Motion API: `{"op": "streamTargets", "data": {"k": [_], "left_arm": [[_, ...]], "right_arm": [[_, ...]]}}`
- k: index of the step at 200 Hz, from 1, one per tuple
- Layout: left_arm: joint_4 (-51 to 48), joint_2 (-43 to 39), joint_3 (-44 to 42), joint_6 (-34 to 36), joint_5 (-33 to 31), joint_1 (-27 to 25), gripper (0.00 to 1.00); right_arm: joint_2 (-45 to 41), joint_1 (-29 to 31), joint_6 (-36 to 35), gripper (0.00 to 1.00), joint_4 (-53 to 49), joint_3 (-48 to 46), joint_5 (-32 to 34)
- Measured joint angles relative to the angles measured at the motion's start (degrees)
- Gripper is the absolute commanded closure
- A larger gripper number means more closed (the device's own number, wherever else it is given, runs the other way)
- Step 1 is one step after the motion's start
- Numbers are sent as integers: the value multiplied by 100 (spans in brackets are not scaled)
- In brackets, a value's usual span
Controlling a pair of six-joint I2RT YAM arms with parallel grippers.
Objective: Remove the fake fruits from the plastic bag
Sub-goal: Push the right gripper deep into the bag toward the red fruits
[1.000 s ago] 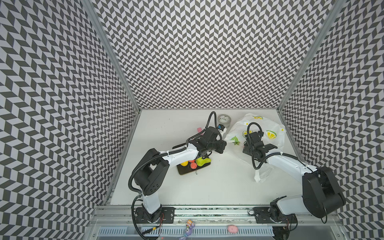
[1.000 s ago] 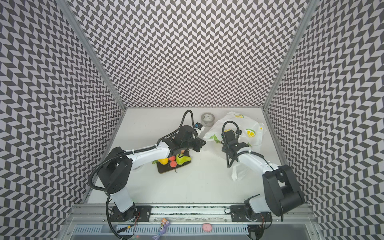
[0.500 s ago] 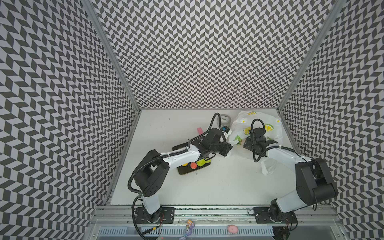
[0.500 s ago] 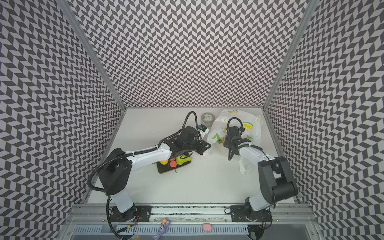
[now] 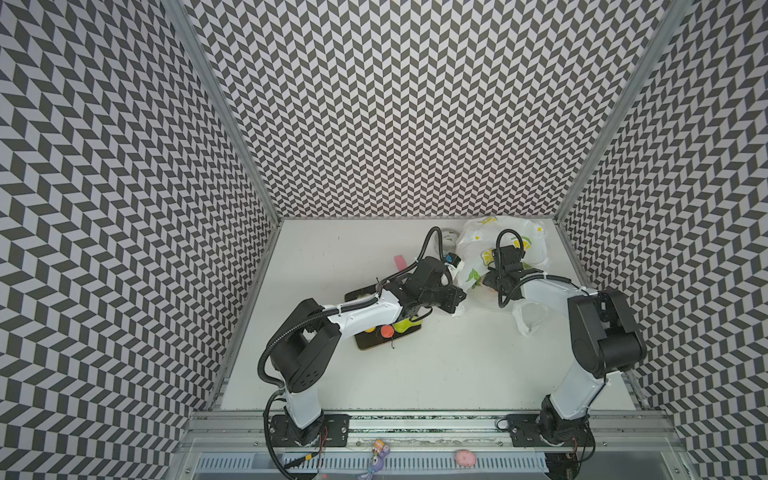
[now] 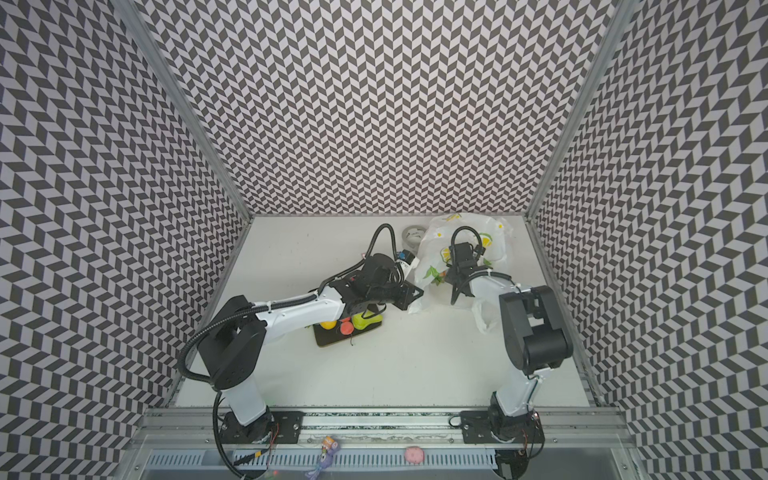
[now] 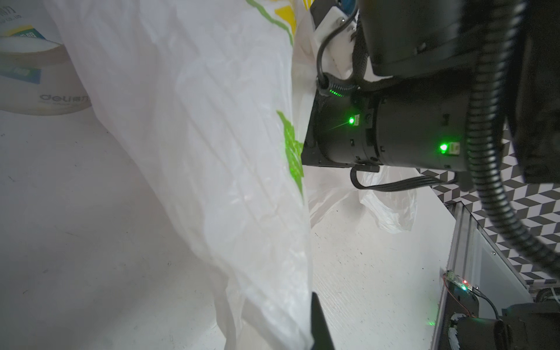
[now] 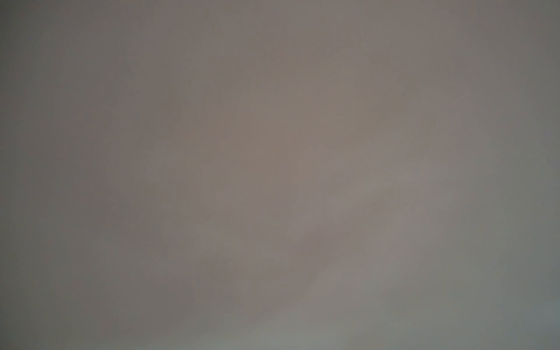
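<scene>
The white plastic bag point(image 5: 521, 245) with lemon print lies at the back right; it also fills the left wrist view point(image 7: 212, 151). My left gripper point(image 5: 456, 305) is shut on the bag's near edge and holds it taut, with one black fingertip point(image 7: 318, 327) showing against the plastic. My right gripper point(image 5: 487, 286) reaches into the bag's mouth, where its fingers are hidden. The right wrist view is only a grey-brown blur. At least four fake fruits lie on a dark board point(image 5: 374, 344): a yellow one point(image 5: 370, 330), two red ones point(image 5: 387, 331) and a green pear point(image 5: 405, 324).
A grey tape roll point(image 5: 446, 241) stands behind the left gripper, against the bag. A pink block point(image 5: 400, 262) lies further left on the white table. One bag handle loop point(image 5: 528, 322) trails toward the right arm. Patterned walls close three sides.
The right gripper has pushed further back and left into the bag's mouth. The left gripper has moved slightly right and nearer with the bag's edge, and the bag has bunched toward the back wall.
</scene>
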Motion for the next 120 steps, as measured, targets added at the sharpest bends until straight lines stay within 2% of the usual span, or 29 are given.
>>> {"op": "streamTargets", "data": {"k": [21,68,120], "left_arm": [[0,0,-4,-15,-7,0,100],[-2,0,-4,-79,-98,2,100],[-2,9,4,-240,-199,98,100]], "right_arm": [[184,-17,-76,38,-7,90,-7],[280,-22,-177,51,-2,155,-72],[-238,-22,-264,52,-42,31,-247]]}}
